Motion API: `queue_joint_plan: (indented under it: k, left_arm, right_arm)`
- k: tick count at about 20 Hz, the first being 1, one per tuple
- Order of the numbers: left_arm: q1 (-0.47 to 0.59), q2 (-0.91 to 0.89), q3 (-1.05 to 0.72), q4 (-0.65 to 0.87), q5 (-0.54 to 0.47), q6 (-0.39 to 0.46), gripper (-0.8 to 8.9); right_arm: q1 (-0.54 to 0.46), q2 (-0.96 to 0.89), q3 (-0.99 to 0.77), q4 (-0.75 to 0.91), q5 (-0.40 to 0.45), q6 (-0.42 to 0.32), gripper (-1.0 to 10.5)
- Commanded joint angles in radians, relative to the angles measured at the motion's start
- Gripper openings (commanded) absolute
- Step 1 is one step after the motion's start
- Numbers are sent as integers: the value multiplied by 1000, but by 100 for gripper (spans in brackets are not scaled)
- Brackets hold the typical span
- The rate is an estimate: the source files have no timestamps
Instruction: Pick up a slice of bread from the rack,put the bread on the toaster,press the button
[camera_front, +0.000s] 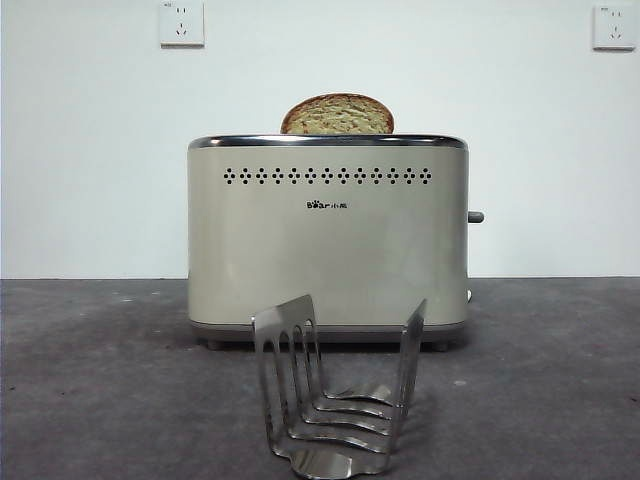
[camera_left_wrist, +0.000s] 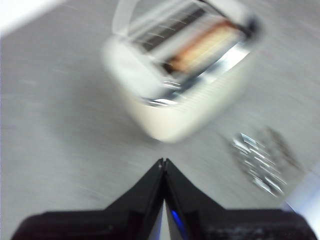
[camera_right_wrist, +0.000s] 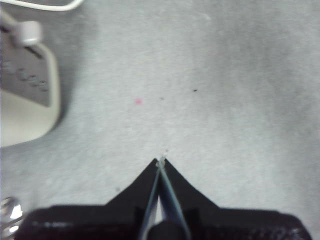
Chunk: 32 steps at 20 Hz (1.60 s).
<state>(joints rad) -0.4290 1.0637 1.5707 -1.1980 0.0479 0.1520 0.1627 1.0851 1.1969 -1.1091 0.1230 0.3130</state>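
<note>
Bread (camera_front: 337, 115) sits in the toaster (camera_front: 327, 240) slot, dome above the rim; rack (camera_front: 335, 400) empty just in front. Left gripper (camera_left_wrist: 163, 162) pinched closed, holding nothing, high off the toaster. Right gripper (camera_right_wrist: 161, 161) likewise, beside it. Risk: closed tip slips off the small button (camera_front: 475, 217) on the toaster's right edge.

Toaster (camera_front: 327, 240), front face: small dark "Bear" logo (camera_front: 327, 204) with a paw mark, centred below the row of vent holes; tiny characters after it illegible. No other legible text.
</note>
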Motion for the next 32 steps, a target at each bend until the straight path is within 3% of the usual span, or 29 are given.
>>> queue_joint_plan:
  k: [1, 6, 9, 12, 18, 24, 32]
  left_arm:
    - [105, -132, -266, 296, 5, 32, -4]
    - [240, -504, -963, 1043, 6, 24, -4]
    - [288, -718, -1267, 1236, 16, 24, -4]
    - [343, -863, -1421, 1236, 12, -12, -4]
    - [402, -988, -1564, 1228, 4, -43, -4]
    - [455, -1060, -1564, 1021, -10, -65, -4]
    - [455, -1051, -1563, 1033, -14, -126, -4]
  right_arm:
    - [1, 18, 1, 8, 9, -9, 0]
    - [1, 31, 1, 10, 16, -9, 0]
    - [1, 31, 1, 9, 16, -9, 0]
    - [1, 31, 1, 9, 16, -9, 0]
    - [1, 31, 1, 9, 16, -9, 0]
    - [1, 31, 1, 9, 16, -9, 0]
    - [1, 31, 1, 9, 20, -9, 0]
